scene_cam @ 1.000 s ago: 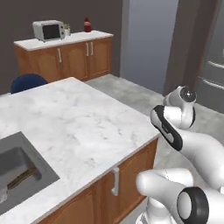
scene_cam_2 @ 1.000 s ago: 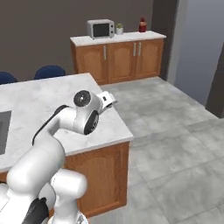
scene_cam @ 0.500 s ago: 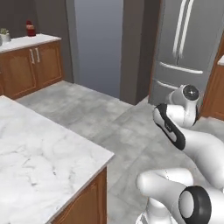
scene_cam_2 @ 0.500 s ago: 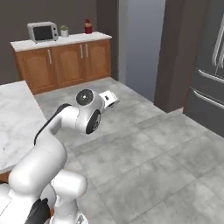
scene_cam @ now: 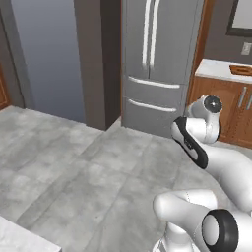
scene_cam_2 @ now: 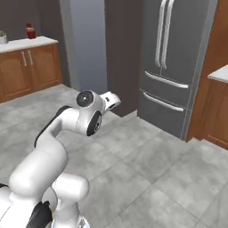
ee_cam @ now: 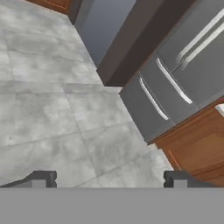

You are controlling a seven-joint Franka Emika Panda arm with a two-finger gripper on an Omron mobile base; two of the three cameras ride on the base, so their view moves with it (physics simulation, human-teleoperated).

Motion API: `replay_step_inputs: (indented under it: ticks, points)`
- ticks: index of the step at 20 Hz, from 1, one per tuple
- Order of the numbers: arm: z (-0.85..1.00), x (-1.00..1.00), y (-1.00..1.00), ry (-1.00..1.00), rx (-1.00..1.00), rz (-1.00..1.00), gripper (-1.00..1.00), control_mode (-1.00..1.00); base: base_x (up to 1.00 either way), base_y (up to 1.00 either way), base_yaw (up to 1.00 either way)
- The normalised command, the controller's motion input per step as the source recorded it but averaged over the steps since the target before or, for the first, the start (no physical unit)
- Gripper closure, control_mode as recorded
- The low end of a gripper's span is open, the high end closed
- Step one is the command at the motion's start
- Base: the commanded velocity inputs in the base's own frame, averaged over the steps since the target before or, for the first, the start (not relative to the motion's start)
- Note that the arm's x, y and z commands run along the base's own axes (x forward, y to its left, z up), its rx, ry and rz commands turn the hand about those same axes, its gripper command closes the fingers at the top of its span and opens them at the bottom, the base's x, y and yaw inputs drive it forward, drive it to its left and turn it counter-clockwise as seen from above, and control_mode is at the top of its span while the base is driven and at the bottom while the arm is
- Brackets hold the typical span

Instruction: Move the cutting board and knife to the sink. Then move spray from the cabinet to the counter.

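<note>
In the hand view I read the end effector (ee_cam: 109, 179) at the bottom edge of the frame: its two dark fingertips (ee_cam: 40, 178) stand wide apart, with nothing but grey floor tile (ee_cam: 52, 109) between them, so it is fully open and holds nothing. In the right base view I see the white arm (scene_cam_2: 67, 129) folded at centre left, hand end pointing toward the middle of the frame, above the floor.

Beyond the arm, in the left base view, a white marble corner of the desk (scene_cam: 19, 241) shows at the lower left edge. Farther back, the tall grey refrigerator (scene_cam: 160, 64) occupies the upper centre, flanked by a dark column (scene_cam: 98, 59) on its left. To its right, at the upper right of the frame, a second desk (scene_cam: 221, 69) on wooden base units carries the brown cutting board.

In the right base view, upper left, a distant wooden base unit (scene_cam_2: 26, 67) with a white top carries a small red item (scene_cam_2: 30, 31).

I cannot locate the knife, spray or cabinet from these views.
</note>
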Motion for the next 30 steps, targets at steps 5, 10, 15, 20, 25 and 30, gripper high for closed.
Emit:
replay_step_inputs:
  ticks: [5,10,15,20,25,30]
  points:
    - [0.0,0.0,0.0,0.0,0.0,0.0,-1.0,1.0,0.45,-1.0,-0.65]
    - [0.0,0.0,0.0,0.0,0.0,0.0,-1.0,1.0,0.4,-0.85,-0.8]
    - [0.0,0.0,0.0,0.0,0.0,0.0,-1.0,1.0,0.92,-0.16,-0.59]
    - [0.0,0.0,0.0,0.0,0.0,0.0,-1.0,1.0,1.0,0.48,-0.35]
    - [0.0,0.0,0.0,0.0,0.0,0.0,-1.0,1.0,1.0,0.98,-0.3]
    - [0.0,0.0,0.0,0.0,0.0,0.0,-1.0,1.0,1.0,1.0,-0.27]
